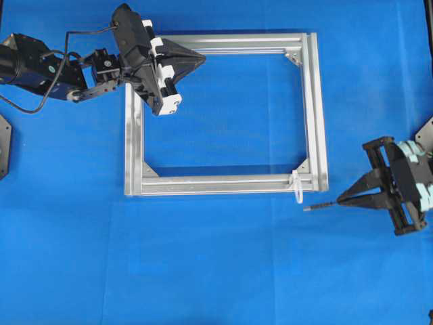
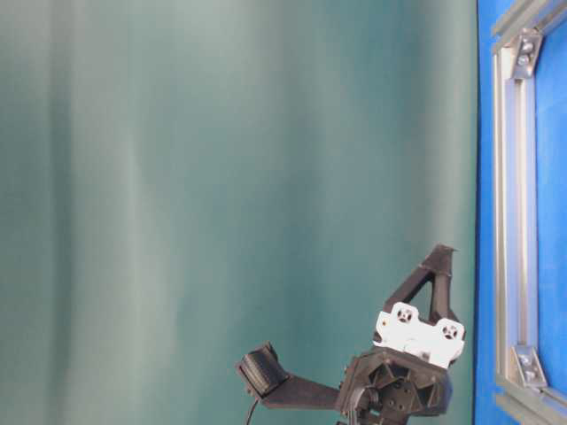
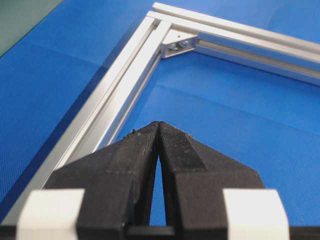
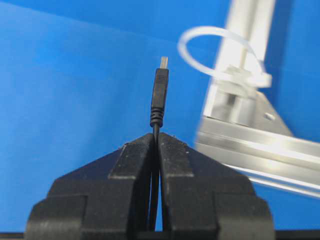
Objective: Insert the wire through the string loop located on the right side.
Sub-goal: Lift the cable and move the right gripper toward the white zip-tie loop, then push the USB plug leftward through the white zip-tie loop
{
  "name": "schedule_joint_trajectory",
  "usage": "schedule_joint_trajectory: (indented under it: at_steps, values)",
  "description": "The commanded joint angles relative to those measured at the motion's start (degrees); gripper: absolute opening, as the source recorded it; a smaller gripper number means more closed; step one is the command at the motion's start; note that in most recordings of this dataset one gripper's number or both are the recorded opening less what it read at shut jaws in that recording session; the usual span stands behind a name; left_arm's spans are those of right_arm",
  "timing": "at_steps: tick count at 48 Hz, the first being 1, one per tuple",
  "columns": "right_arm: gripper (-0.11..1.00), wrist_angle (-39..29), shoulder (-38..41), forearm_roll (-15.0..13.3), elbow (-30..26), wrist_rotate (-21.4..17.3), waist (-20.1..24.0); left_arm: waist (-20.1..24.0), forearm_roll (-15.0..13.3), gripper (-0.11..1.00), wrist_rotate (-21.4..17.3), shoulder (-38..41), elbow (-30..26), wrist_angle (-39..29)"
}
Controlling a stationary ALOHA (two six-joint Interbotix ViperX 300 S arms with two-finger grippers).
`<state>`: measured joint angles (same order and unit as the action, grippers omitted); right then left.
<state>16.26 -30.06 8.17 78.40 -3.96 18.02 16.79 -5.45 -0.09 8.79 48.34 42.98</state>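
My right gripper (image 1: 340, 200) (image 4: 156, 136) is shut on the wire (image 1: 321, 206) (image 4: 159, 95), whose dark plug tip sticks out past the fingertips toward the left in the overhead view. The whitish string loop (image 1: 298, 187) (image 4: 216, 55) hangs from the lower right corner of the silver frame (image 1: 220, 184) (image 4: 250, 135). The plug tip lies just right of and below the loop, apart from it. Only the short end of the wire shows. My left gripper (image 1: 203, 59) (image 3: 158, 124) is shut on nothing, above the frame's top left corner.
The rectangular aluminium frame lies flat on the blue mat, with triangular brackets (image 1: 295, 58) in its corners. The table-level view shows a green curtain, the left arm (image 2: 403, 372) and one side of the frame (image 2: 518, 204).
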Motion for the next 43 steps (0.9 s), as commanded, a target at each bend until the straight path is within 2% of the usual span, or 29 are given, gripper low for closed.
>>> schedule_joint_trajectory:
  at_steps: [1, 12, 43]
  values:
    - [-0.03, 0.18, -0.62, -0.26, -0.18, 0.09, -1.93, -0.26, 0.18, 0.0, 0.09, -1.76, -0.35, 0.18]
    - [-0.03, 0.18, -2.72, -0.35, 0.79, 0.79, -5.71, -0.35, 0.18, 0.0, 0.09, -1.76, -0.35, 0.18]
    - [-0.03, 0.53, -3.6, -0.35, 0.88, 1.23, -5.98, -0.35, 0.18, 0.0, 0.09, -1.76, -0.35, 0.26]
